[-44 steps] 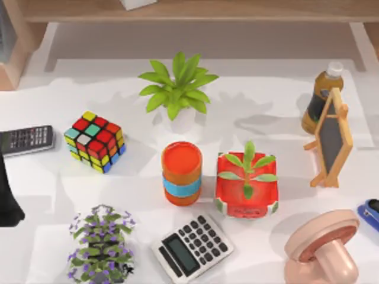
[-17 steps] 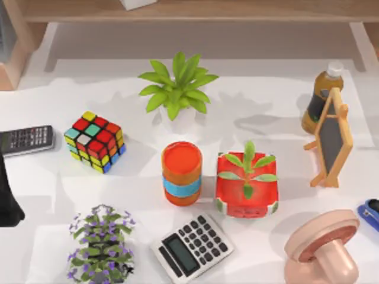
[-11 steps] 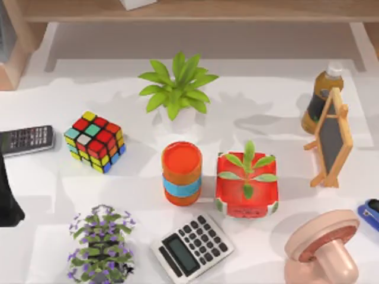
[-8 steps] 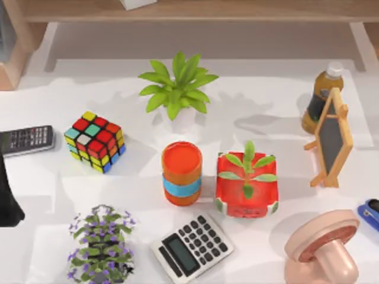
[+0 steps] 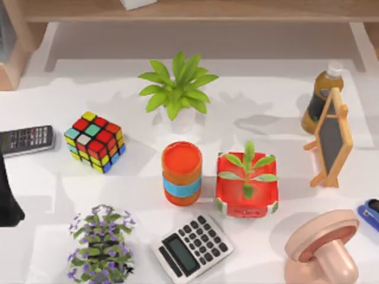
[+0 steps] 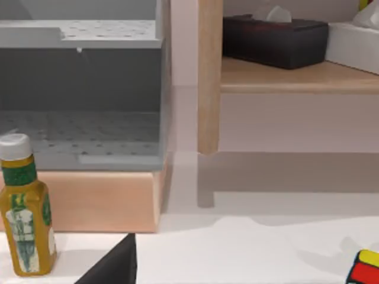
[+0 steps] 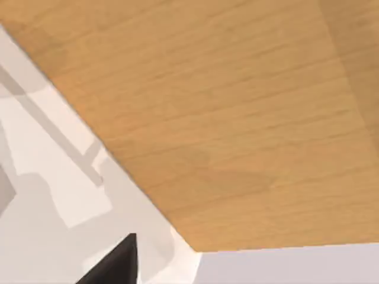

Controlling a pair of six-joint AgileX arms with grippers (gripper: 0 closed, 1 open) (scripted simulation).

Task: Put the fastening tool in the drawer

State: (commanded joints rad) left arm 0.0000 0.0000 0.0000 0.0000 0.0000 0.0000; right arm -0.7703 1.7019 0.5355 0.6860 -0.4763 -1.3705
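The fastening tool (image 5: pixel 369 214), small and bright blue with a black part on top, lies at the table's right edge, cut off by the top view's border. The drawer (image 6: pixel 80 127) is a grey open compartment in a light wooden frame, seen in the left wrist view; its wooden corner (image 5: pixel 10 50) shows at the back left of the top view. My left arm (image 5: pixel 8 198) is a black shape parked at the table's left edge, far from the tool. A dark piece of my left gripper (image 6: pixel 113 266) and one of my right gripper (image 7: pixel 112 261) each show in their own wrist view.
Between the left arm and the tool stand a remote (image 5: pixel 25 139), a colour cube (image 5: pixel 95 141), a purple flower plant (image 5: pixel 100 241), a calculator (image 5: pixel 192 247), an orange cup (image 5: pixel 182 173), a red planter (image 5: pixel 247 188) and a pink stand (image 5: pixel 323 247). A small chalkboard (image 5: pixel 331 137) and bottle (image 5: pixel 320 97) stand behind the tool.
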